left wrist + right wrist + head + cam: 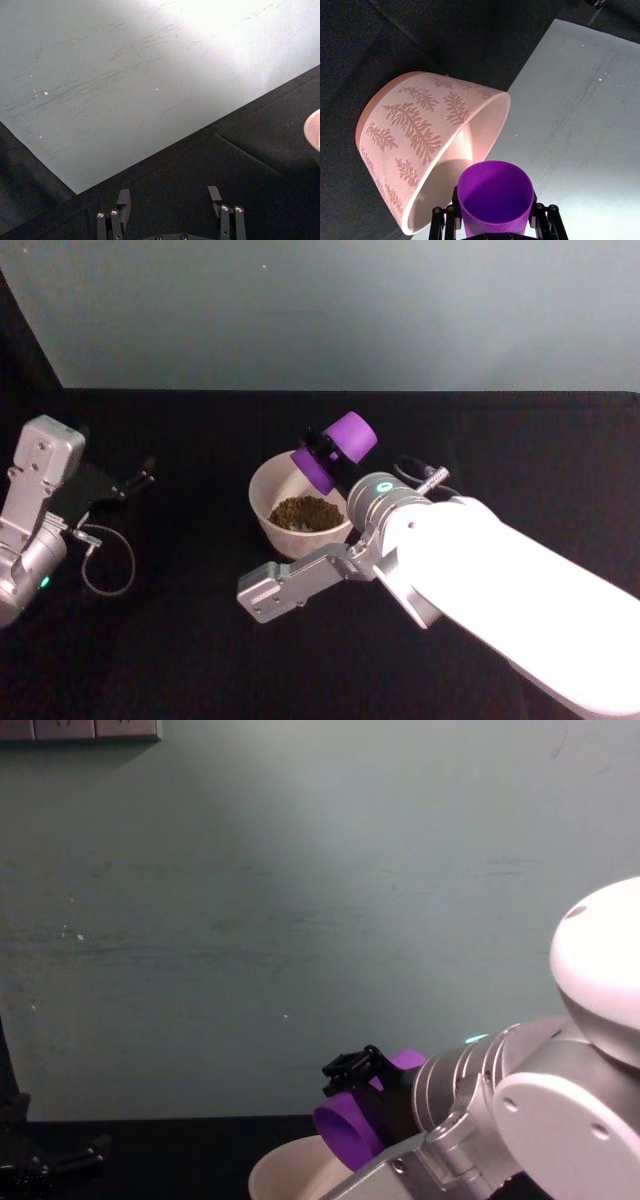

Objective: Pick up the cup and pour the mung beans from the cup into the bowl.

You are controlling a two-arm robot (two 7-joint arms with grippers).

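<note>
Starting at my left: the left gripper [137, 478] is parked low over the black table [180, 640], well apart from the action. On its wrist camera the left gripper [169, 200] has its two fingers spread wide with nothing between them, so it's open and empty, idle.

Moving to centre, the bowl [262, 502] sits on the table, and I can see a brown heap of mung beans [306, 512] in its bottom.

Just right of that, the cup [350, 437] is up in the air, tipped hard over. Its long axis runs from the base, high and to the right, down to the mouth, low and to the left, and the mouth hangs just above the bowl's far-right rim. The right gripper [322, 452] is clamped across the cup's sides. From the right wrist, the cup [495, 197] looks bare purple inside, and I make out no beans in the part I can see, with the bowl [420, 130] right below its lip.

I'd call the pour done or very nearly. So what matters next is that mouth-over-rim line: rolling the wrist back should bring the cup upright without clipping the bowl.

On the right, the right arm reaches in from the lower right corner, forearm angled up toward the bowl, wrist rolled over. The chest camera shows the cup [345, 1130] slanting down toward the bowl [290, 1165].
</note>
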